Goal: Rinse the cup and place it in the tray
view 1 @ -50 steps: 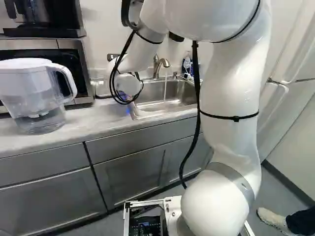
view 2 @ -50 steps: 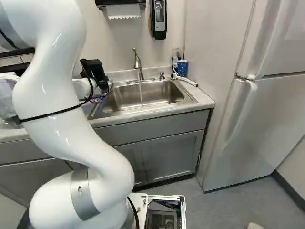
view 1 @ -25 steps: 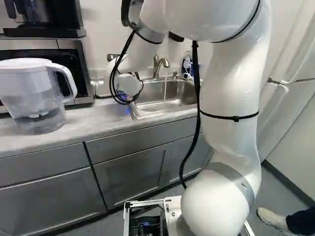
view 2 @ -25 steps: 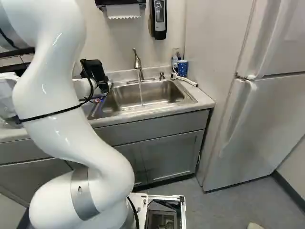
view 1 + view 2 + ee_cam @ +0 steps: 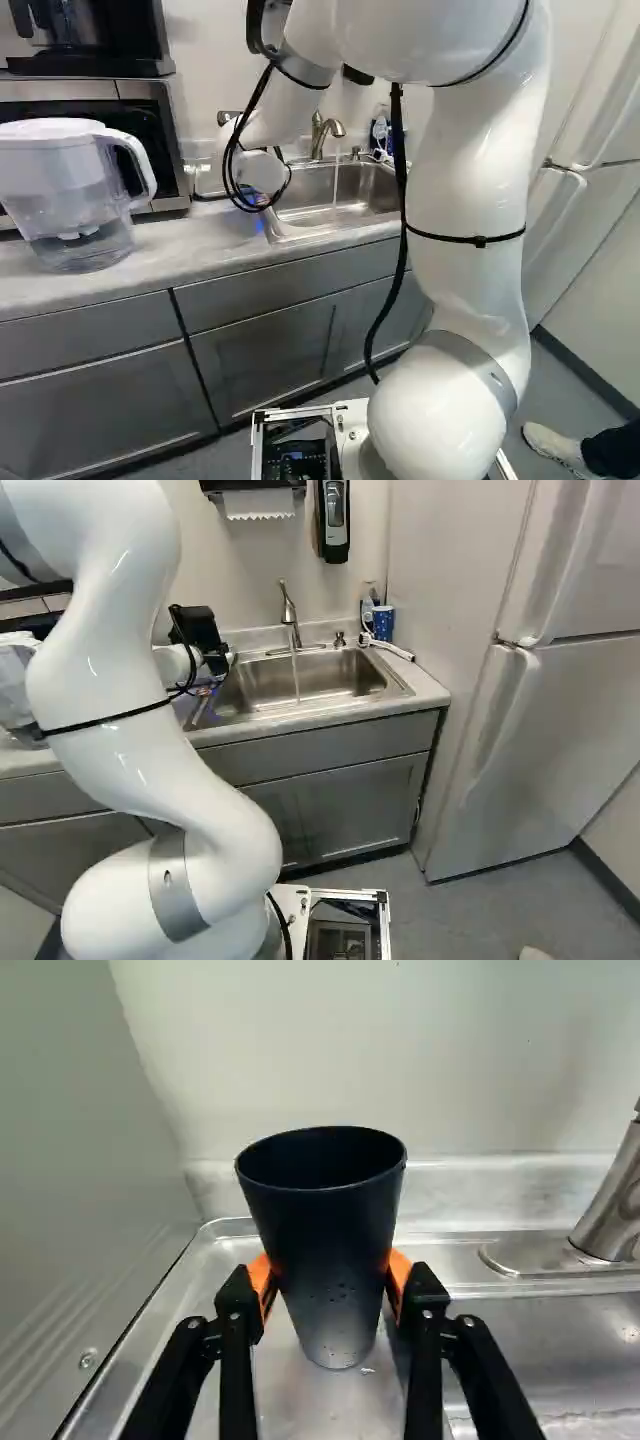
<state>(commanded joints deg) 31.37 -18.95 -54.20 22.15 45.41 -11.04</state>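
In the right base view, a black part of the gripper (image 5: 216,662) shows beyond the arm, at the sink's left end; its fingers are hidden there. The wrist view has the gripper (image 5: 332,1285) shut on the dark, tapered cup (image 5: 335,1230), an orange pad against each side. The cup is upright, mouth up, over a metal surface with a raised, rounded rim (image 5: 225,1228); whether its base rests there I cannot tell. Droplets mark its wall. Whether this surface is the tray is unclear.
Water runs from the faucet (image 5: 290,615) into the sink (image 5: 300,680). A water pitcher (image 5: 75,200) stands on the counter beside the microwave (image 5: 150,130). A blue cup (image 5: 383,623) stands behind the sink; a fridge (image 5: 540,740) is to the right.
The black parts at the wrist have shifted very slightly in the right base view. The base has not moved.
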